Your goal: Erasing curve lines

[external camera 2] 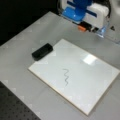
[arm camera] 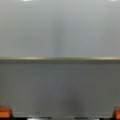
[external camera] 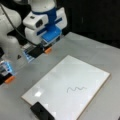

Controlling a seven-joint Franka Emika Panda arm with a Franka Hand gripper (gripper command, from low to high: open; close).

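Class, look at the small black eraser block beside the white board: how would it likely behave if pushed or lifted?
The eraser block looks flat-sided and low, so it would probably slide, not roll or tip. It seems rigid and likely light. The pincer hangs beyond the white board, holding nothing visible; the curve lines remain unerased.

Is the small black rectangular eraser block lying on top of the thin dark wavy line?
No, the black eraser block sits at the white board's edge, apart from the wavy line, which is uncovered.
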